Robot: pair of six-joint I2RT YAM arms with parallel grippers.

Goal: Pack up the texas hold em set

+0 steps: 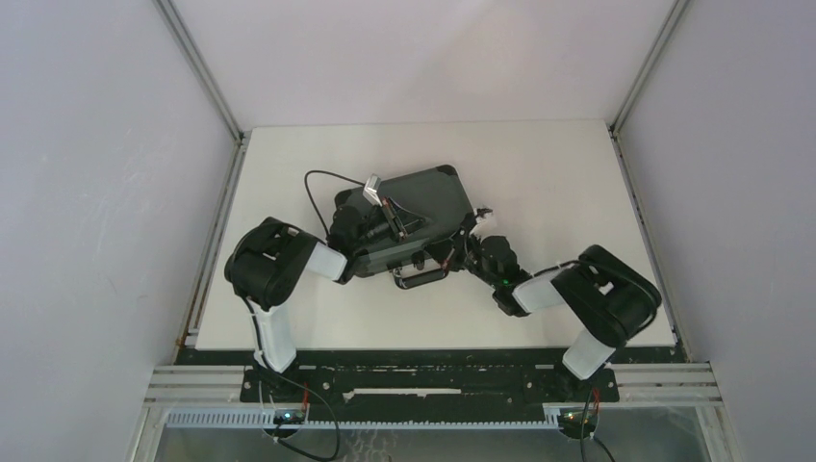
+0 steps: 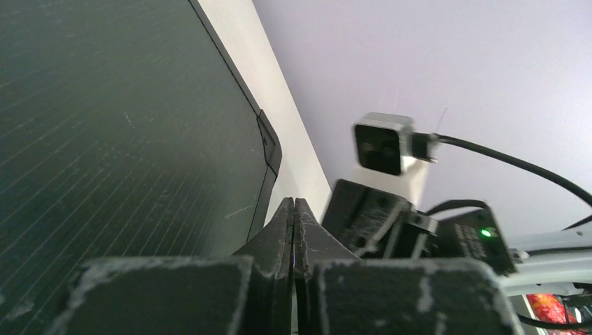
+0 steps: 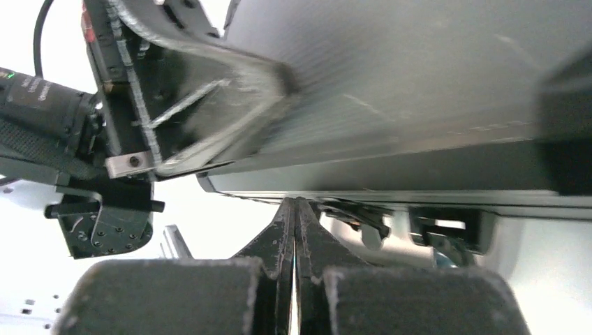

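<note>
Shut fingertips of the right end effector (image 3: 294, 209) fill its wrist view, jaws pressed together and holding nothing. They are aimed at the front edge of the briefcase (image 1: 428, 192), just beside its handle (image 1: 420, 277). The left end effector (image 2: 294, 209) is likewise closed and empty, lying over the lid near the middle; whether it presses down I cannot tell. Outward, the briefcase lies flat on the bench (image 1: 558, 164), lid down, with no chips or cards outside it. By that, I judge the step in hand to be fastening. The next move calls for one tip to steady the lid while the other pushes what looks like a front latch (image 3: 447, 234) home.
</note>
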